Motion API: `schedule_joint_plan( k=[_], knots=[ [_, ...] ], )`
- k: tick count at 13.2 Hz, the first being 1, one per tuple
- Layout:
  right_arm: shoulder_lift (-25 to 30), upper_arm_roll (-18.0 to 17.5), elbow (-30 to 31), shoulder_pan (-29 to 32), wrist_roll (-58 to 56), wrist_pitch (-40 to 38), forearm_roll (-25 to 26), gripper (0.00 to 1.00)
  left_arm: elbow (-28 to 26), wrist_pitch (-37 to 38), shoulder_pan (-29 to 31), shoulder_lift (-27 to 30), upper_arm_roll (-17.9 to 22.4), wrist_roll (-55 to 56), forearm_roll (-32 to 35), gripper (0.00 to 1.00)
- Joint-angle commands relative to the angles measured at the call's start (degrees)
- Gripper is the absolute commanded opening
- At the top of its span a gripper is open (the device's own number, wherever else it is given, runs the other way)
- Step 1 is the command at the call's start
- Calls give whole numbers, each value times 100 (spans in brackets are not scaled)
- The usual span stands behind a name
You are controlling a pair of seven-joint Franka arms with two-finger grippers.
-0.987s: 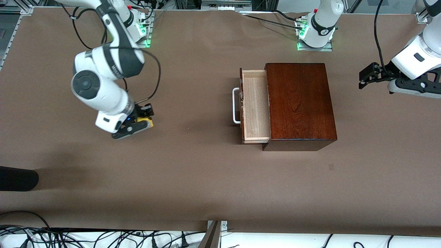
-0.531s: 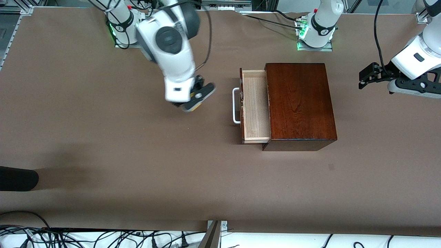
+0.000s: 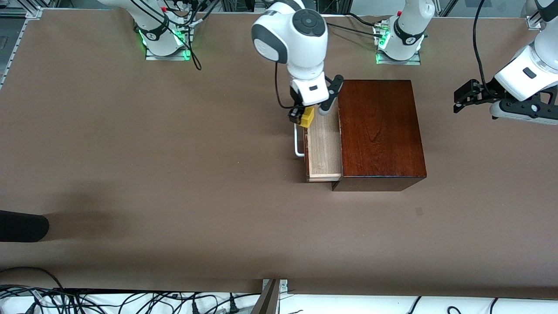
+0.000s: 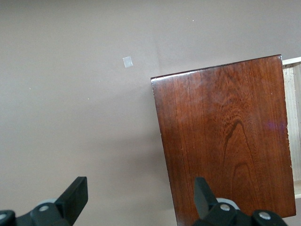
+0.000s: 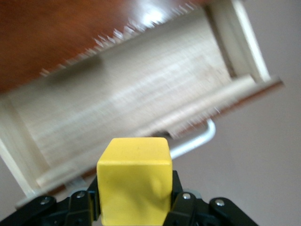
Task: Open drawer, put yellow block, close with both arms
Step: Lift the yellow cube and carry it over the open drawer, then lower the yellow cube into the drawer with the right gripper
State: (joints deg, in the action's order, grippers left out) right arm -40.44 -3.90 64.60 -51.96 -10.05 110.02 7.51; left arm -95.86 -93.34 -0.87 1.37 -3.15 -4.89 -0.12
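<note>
The drawer (image 3: 324,148) stands pulled out of the dark mahogany box (image 3: 379,131), its pale tray bare, its white handle (image 3: 298,139) toward the right arm's end. My right gripper (image 3: 305,117) is shut on the yellow block (image 3: 308,117) and holds it in the air over the drawer's front edge, by the handle. In the right wrist view the yellow block (image 5: 135,181) sits between the fingers, with the open drawer (image 5: 127,113) below. My left gripper (image 3: 462,98) is open and empty, up in the air past the box at the left arm's end; it waits. Its wrist view shows the box top (image 4: 225,141).
The box stands mid-table, nearer the robot bases. A dark object (image 3: 22,226) lies at the table's edge at the right arm's end. A small pale mark (image 4: 127,61) shows on the brown table.
My right arm has carried the yellow block from the table at its own end across to the open drawer. The left arm has not moved.
</note>
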Motion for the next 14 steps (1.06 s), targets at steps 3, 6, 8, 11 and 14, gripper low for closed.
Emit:
schedule_joint_plan(
  k=[3, 6, 8, 11, 14],
  knots=[
    [-570, 100, -844, -235, -883, -60, 75, 0, 243, 158, -27, -111, 16, -65, -50, 100],
    [-649, 100, -853, -411, -1033, 106, 232, 0, 235, 158, -27, -111, 25, -65, -50, 100],
    [-790, 100, -853, -446, -1183, 256, 417, 0, 235, 158, -27, -111, 16, -74, -50, 100],
    [-895, 118, -853, -455, -1385, 344, 418, 0, 235, 158, -27, -111, 25, -74, -50, 100],
    [-975, 109, -853, -455, -1596, 353, 541, 0, 235, 158, -27, -111, 25, -74, -50, 100]
  ],
)
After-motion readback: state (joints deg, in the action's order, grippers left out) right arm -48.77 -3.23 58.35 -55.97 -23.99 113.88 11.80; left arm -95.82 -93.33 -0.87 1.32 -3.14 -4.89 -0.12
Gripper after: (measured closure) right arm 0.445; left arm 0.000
